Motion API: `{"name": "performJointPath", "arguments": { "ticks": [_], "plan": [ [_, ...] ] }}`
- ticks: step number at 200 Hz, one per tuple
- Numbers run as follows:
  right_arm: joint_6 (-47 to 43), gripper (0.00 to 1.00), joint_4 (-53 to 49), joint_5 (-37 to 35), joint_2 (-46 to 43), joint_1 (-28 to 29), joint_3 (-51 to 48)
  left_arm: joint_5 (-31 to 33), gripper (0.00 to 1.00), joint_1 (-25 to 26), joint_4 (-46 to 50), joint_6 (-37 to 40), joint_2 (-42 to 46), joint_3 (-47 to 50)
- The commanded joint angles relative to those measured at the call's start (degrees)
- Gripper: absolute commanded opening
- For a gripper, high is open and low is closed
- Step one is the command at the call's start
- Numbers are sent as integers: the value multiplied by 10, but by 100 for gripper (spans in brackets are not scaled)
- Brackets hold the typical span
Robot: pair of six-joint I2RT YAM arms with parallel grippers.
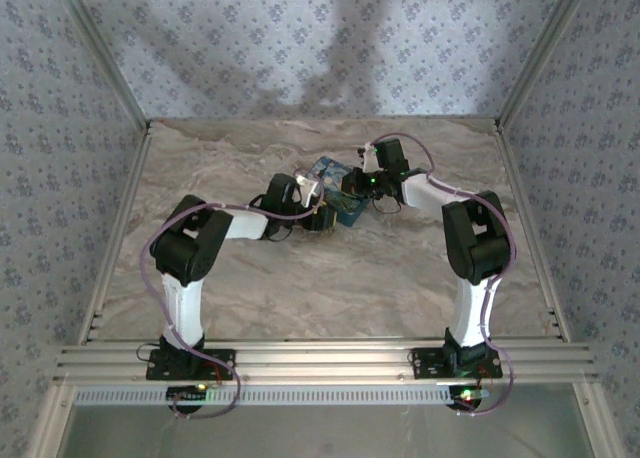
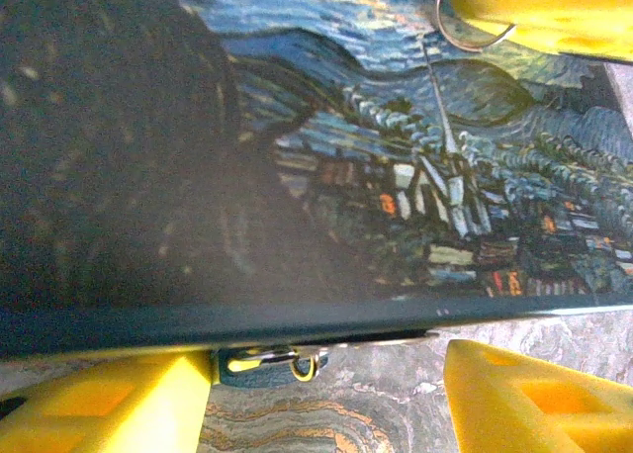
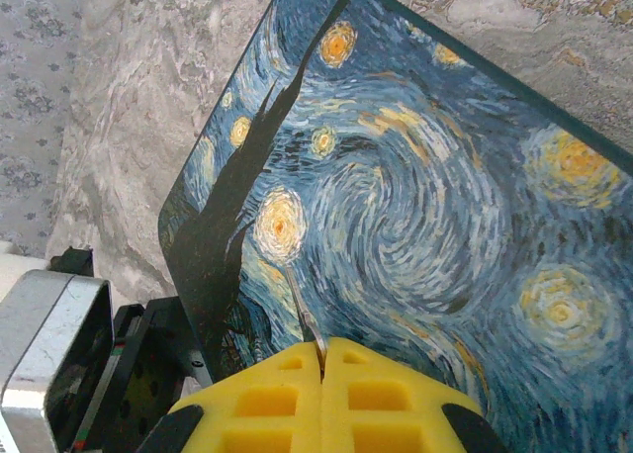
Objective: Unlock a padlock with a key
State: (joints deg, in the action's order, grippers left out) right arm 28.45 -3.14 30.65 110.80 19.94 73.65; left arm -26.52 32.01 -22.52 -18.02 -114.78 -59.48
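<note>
- Three walls of pale blue-grey floral wallpaper (image 1: 300, 38) closing in the work cell, soft shadows falling across the back one.
- Bare aluminium corner posts (image 1: 106, 58) rising at either side; ribbed aluminium rail (image 1: 320, 358) running along the near edge.
- Matt tabletop printed in grey and tan marble veining (image 1: 330, 278), spread wall to wall.
- At the far middle of that tabletop, flat blue box printed with a swirling starry-night painting (image 1: 327, 168), resting on the marble.
- Left gripper (image 2: 326, 369), yellow-fingered, set at the box's front edge, jaws standing well apart and clamped on nothing.
- Tiny dark metal padlock with a silvery bit (image 2: 265, 362), tucked at that front edge just above the marble, in the gap between the left gripper's fingers (image 2: 99, 413) and right beside one of them.
- Right gripper (image 3: 321, 349) over the painted lid, yellow fingers (image 3: 396, 404) pressed fully together on a thin silvery metal key (image 3: 305, 319), blade poking out past their tips toward the painted sky.
- Thin wire ring (image 2: 463, 47) curling beside the right gripper's finger at the top corner of the left wrist view, close over the lid.
</note>
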Motion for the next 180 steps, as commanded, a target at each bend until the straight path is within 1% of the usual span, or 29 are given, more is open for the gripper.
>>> {"name": "performJointPath", "arguments": {
  "ticks": [1,26,49,74,122,161,180],
  "plan": [
    [-10,0,-41,-16,14,2,-14,12,62,7,-3,7,-11,-16],
    [-9,0,-40,-17,15,2,-14,12,57,12,-5,2,-10,-20],
    [-8,0,-39,-16,15,2,-14,24,57,14,-9,-12,-9,-20],
    [-8,0,-39,-16,15,2,-14,34,54,15,-17,-33,-15,-21],
    [-8,0,-40,-16,14,2,-13,38,43,14,-15,-47,-21,-24],
    [-8,0,-40,-16,14,3,-15,43,41,14,-10,-56,-23,-27],
    [-6,0,-38,-16,14,2,-16,51,41,15,-6,-60,-24,-27]
  ]
}}
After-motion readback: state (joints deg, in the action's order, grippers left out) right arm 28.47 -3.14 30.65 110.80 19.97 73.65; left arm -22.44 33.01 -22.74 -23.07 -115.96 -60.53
